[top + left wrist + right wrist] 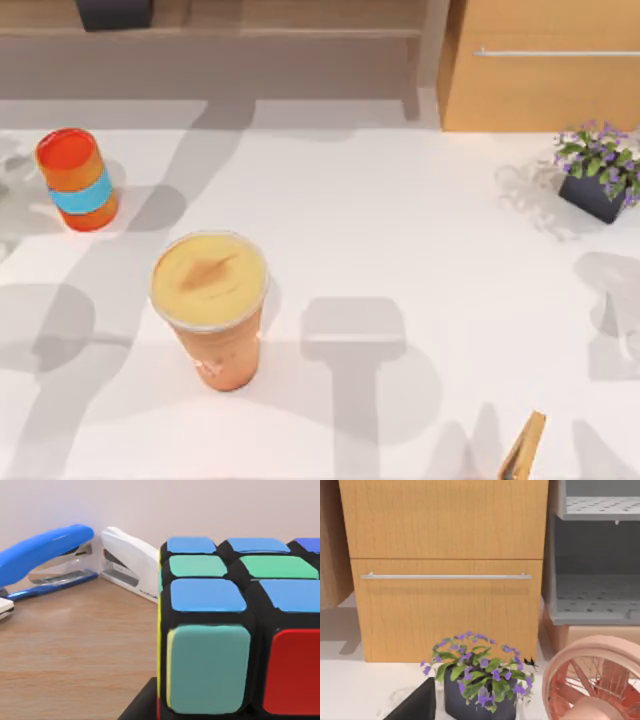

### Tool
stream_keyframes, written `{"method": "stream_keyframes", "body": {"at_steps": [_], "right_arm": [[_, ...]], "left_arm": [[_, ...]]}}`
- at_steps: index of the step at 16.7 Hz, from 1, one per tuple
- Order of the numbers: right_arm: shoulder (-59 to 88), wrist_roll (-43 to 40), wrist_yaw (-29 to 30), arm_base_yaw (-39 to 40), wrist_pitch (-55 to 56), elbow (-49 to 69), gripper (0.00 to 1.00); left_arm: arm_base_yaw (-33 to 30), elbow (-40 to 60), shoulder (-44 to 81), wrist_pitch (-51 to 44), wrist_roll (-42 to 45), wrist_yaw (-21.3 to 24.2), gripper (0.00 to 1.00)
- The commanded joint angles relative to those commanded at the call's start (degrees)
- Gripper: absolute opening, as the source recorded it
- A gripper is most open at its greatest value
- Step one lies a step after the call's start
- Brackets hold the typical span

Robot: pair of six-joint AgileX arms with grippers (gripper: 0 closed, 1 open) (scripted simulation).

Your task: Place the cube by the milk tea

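Cube point(240, 630) sits on a wooden surface near two staplers point(75, 560), not yet beside the milk tea point(210, 305); delivery remains. Whether either gripper's fingers are parted or clenched, I cannot tell.

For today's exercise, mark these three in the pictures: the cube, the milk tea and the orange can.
cube point(207, 667): left wrist view, on a pale green sticker.
milk tea point(209, 278): top view, on its creamy round top.
orange can point(82, 190): top view, on its blue band.
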Motion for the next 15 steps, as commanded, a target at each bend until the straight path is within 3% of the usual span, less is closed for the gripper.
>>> {"method": "stream_keyframes", "body": {"at_steps": [2, 15], "right_arm": [[0.0, 0.0, 0.0, 0.0, 0.0, 0.0, 1.00], [0.0, 0.0, 0.0, 0.0, 0.0, 0.0, 1.00]], "left_arm": [[0.0, 0.0, 0.0, 0.0, 0.0, 0.0, 0.00], [-0.2, 2.6, 0.3, -2.1, 0.1, 0.0, 0.00]]}}
